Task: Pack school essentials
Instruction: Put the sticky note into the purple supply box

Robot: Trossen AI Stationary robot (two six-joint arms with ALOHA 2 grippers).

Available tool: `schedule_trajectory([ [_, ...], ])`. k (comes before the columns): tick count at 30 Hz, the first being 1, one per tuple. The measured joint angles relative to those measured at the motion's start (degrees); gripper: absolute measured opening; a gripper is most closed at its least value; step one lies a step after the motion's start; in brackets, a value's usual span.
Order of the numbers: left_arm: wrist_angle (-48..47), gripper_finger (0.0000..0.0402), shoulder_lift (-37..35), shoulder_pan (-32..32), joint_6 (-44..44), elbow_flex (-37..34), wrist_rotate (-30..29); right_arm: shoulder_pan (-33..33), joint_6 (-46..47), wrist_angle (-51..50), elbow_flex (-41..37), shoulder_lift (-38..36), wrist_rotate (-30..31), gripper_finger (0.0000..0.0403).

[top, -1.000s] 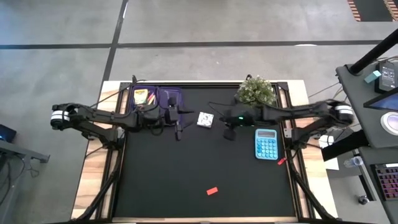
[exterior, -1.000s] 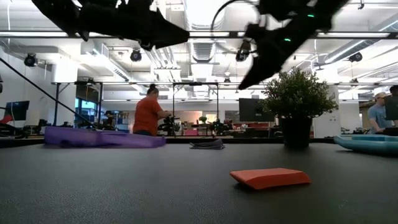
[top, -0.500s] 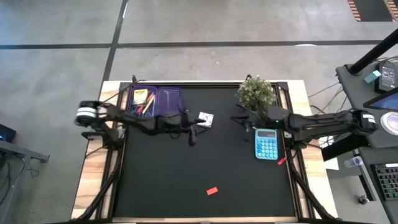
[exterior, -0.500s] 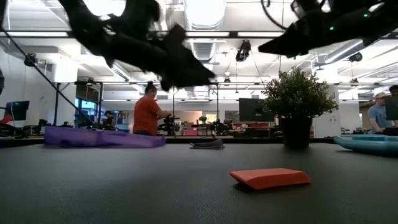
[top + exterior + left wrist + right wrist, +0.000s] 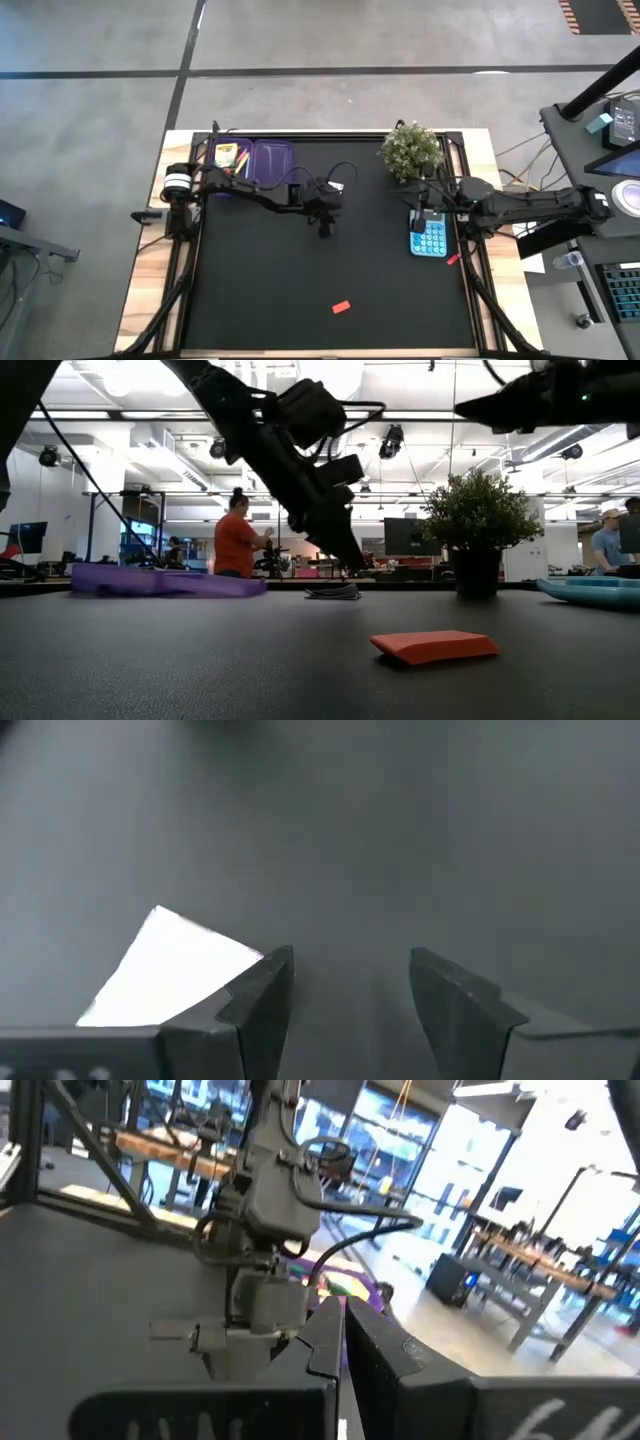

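Since the earlier frames my left arm is reaching further toward the middle of the table, and my left gripper (image 5: 322, 226) is now hanging just over the white pad (image 5: 335, 186), while my right arm is pulling back toward the right edge, so my right gripper (image 5: 418, 205) is now standing above the teal calculator (image 5: 428, 236), beside the potted plant (image 5: 412, 147).

Around my left gripper the black mat (image 5: 260, 280) is lying free except for the white pad. The purple case (image 5: 250, 161) with the crayon box (image 5: 228, 154) and pens is staying at the far left corner, well apart from my fingers. The red eraser (image 5: 341, 307) is lying alone near the front edge, in much open room.

My left fingers (image 5: 262, 995) are standing spread, with bare mat showing between them, and they are holding nothing. The pad's white corner (image 5: 170, 970) is showing just beside one finger, but I cannot tell if it is touching. My right fingers (image 5: 330, 1342) are pressed together and are gripping nothing.
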Motion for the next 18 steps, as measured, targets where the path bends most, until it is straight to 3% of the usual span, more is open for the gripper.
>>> schedule_trajectory([
  [6,-0.43,0.0213,0.26,0.0,5.71,0.28,-7.1,-0.01,-1.15,-0.22,-2.39,-7.68,-2.54,0.0009],
  [11,0.49,0.0243,0.8,0.41,8.0,0.19,-7.37,-0.01,-1.53,-0.43,-3.74,-12.31,-2.56,0.0009],
  [18,8.86,0.0247,6.68,1.68,5.51,0.09,-7.37,-0.03,-2.0,-0.05,-4.18,-13.99,-2.55,0.0009],
])
